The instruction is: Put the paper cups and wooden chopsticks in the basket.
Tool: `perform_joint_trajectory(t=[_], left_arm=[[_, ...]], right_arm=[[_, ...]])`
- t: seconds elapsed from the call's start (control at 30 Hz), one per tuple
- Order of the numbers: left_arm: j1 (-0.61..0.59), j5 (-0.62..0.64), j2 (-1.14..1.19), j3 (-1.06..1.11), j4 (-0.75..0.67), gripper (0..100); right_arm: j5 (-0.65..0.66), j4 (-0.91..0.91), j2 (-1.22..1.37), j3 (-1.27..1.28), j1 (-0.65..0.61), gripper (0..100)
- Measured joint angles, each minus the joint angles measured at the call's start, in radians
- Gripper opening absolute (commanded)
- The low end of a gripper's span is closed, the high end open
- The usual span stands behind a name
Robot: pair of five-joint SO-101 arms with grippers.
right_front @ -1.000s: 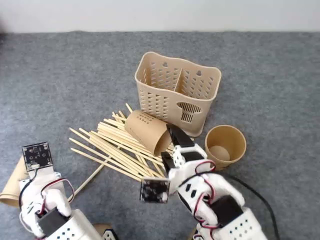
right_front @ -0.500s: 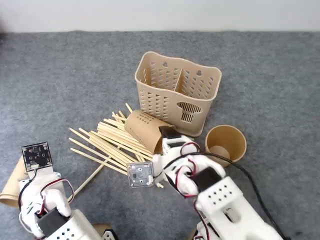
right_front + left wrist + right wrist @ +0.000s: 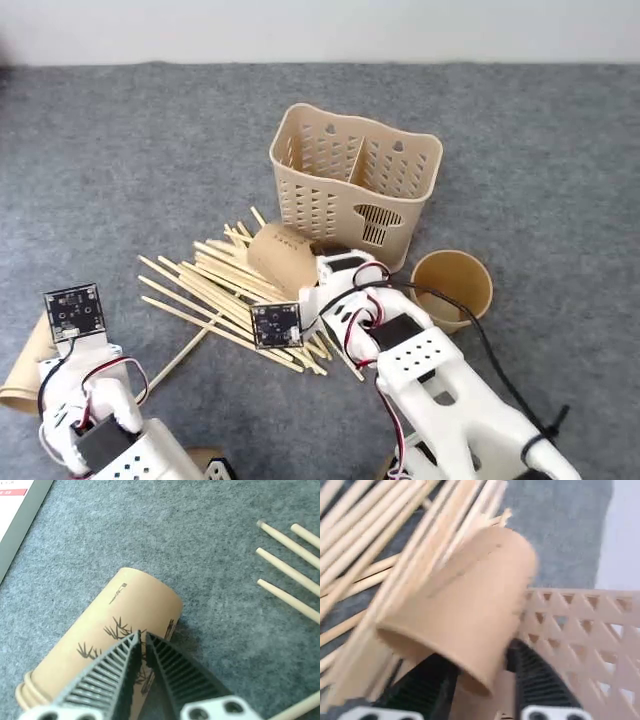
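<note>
Since the right gripper [image 3: 480, 661] has its jaws apart, seemingly astride the rim of the cup [image 3: 465, 595] that lies on the chopsticks [image 3: 200, 290] just beside the basket [image 3: 340, 205], it should close firmly first, then lift the cup clear of the chopsticks before swinging over the basket.

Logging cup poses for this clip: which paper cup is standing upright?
The paper cup right of the basket, mouth facing up. The other two lie on their sides: one on the wooden chopsticks, one under the left gripper.

Tipped cup [image 3: 280, 258] on chopsticks [image 3: 212, 291] beside basket [image 3: 322, 203]
</note>
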Motion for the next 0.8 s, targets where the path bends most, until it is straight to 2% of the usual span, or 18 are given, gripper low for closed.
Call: perform_joint_trajectory(t=[0.23, 0.33, 0.53, 0.8], left_arm=[[0.000, 0.000, 0.000, 0.000, 0.000, 2], [0.000, 0.000, 0.000, 0.000, 0.000, 2], [0.000, 0.000, 0.000, 0.000, 0.000, 2], [0.000, 0.000, 0.000, 0.000, 0.000, 2]], right_arm=[[0.002, -0.025, -0.015, -0.002, 0.000, 0.9], [-0.029, 0.044, -0.060, -0.032, 0.000, 0.9], [-0.256, 0.379, -0.167, -0.229, 0.000, 0.9], [-0.448, 0.927, -0.256, -0.575, 0.008, 0.9]])
